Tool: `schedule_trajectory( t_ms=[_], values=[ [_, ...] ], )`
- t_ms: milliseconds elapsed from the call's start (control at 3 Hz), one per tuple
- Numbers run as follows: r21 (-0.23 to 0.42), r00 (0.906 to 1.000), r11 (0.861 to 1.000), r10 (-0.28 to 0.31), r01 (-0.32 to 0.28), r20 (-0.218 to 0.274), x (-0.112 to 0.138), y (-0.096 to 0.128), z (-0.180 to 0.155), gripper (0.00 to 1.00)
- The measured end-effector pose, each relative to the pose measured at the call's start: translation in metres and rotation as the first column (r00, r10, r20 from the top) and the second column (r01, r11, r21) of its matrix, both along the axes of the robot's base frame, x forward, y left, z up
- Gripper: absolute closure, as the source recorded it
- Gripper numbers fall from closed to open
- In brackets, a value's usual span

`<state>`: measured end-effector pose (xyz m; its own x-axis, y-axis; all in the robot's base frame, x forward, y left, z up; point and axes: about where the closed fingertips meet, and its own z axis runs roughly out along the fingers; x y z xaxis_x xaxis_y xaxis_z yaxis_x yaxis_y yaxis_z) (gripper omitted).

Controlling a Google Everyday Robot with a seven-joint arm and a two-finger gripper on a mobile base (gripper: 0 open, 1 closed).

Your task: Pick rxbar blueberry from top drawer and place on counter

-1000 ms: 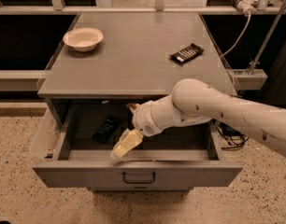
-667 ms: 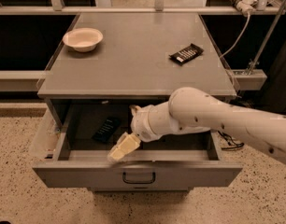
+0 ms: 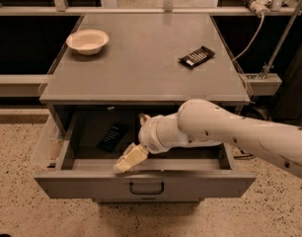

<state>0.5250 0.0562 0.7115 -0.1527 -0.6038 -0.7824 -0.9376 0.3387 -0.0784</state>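
The top drawer (image 3: 82, 182) is pulled open below the counter (image 3: 141, 73). The rxbar blueberry (image 3: 112, 137), a dark flat bar, lies on the drawer's floor left of centre, slightly askew. My gripper (image 3: 127, 160) reaches into the drawer from the right on the white arm (image 3: 230, 130). Its pale yellow tip is low near the drawer's front wall, just right of and in front of the bar. It holds nothing that I can see.
A white bowl (image 3: 87, 41) sits at the counter's back left. A black bar with white lettering (image 3: 196, 57) lies at its back right. A cable and a post (image 3: 277, 38) stand to the right. The drawer's handle (image 3: 146, 187) faces the speckled floor.
My gripper has moved slightly left and down toward the drawer's front. The bar in the drawer has not moved.
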Motion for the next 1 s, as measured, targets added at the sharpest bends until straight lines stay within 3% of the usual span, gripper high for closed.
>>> schedule_trajectory(
  t_ms=[333,1000],
  values=[
    [0.066,0.9983,0.997,-0.049,0.051,-0.031,0.007,-0.001,-0.011,0.00],
    [0.188,0.9878,0.970,-0.151,0.155,-0.039,0.039,0.002,-0.018,0.00]
  ],
)
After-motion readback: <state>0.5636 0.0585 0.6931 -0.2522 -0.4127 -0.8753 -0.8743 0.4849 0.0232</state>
